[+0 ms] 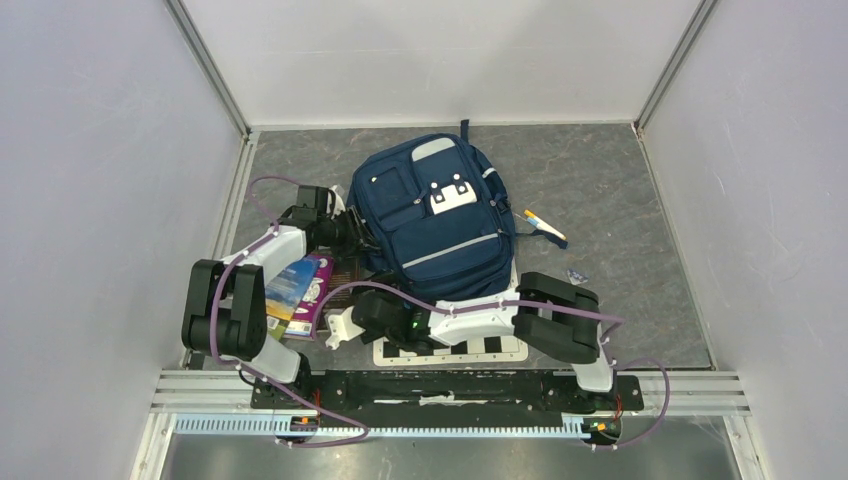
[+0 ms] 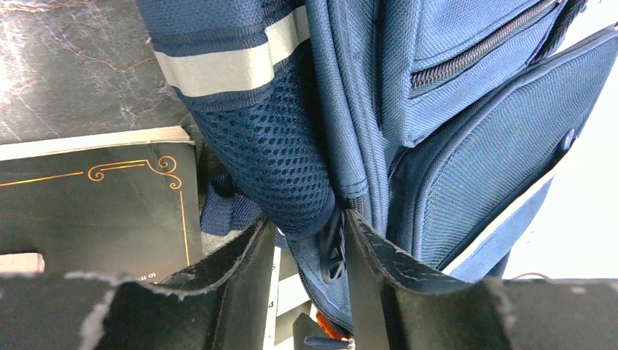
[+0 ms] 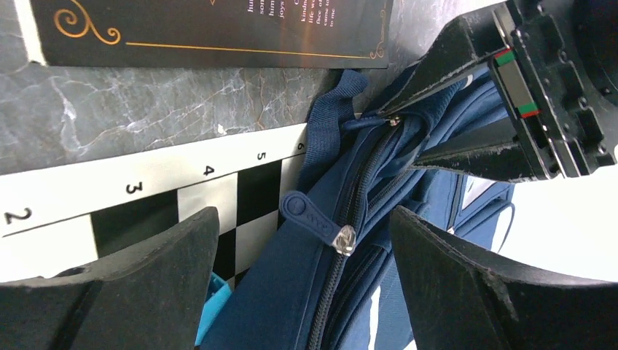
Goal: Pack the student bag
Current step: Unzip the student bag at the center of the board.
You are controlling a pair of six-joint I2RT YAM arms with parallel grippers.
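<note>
Navy fabric bag (image 1: pixel 440 215): lies flat at the centre of the overhead view with its front face up. A white patch (image 1: pixel 452 197) sits near its upper middle. Its lower edge overlaps the chequered sheet (image 3: pixel 146 193).
Grey stripe (image 2: pixel 226 62): runs across the upper left of the left wrist view, directly above the mesh padding (image 2: pixel 277 160).
Left gripper (image 2: pixel 306 230): at the bag's left edge in the overhead view. Jaws are part-closed, one finger on each side of the tip of the mesh padding and a black loop (image 2: pixel 334 244). Bag fabric fills the gap. It cannot be told whether the fingers clamp it or only touch it.
Right gripper (image 3: pixel 304 215): at the bag's lower left corner in the overhead view. Jaws are spread wide and hold nothing.
Zip pull (image 3: pixel 302 211): blue tab at the centre of the right wrist view. It lies between the right fingers and touches neither.
Dark book (image 2: pixel 109 211): black cover with gold scrollwork, flat on the table (image 1: pixel 620 190). It sits at the left of the left wrist view, with one corner just beside the bag.
Chequered sheet: black and white squares with printed numerals along the edge, partly under the bag.
Colourful flat item (image 1: pixel 300 290): purple, blue and yellow, left of the bag beside the left arm. What kind of item it is cannot be read.
Pen-like items (image 1: pixel 545 225): lie just beside the bag's right edge.
</note>
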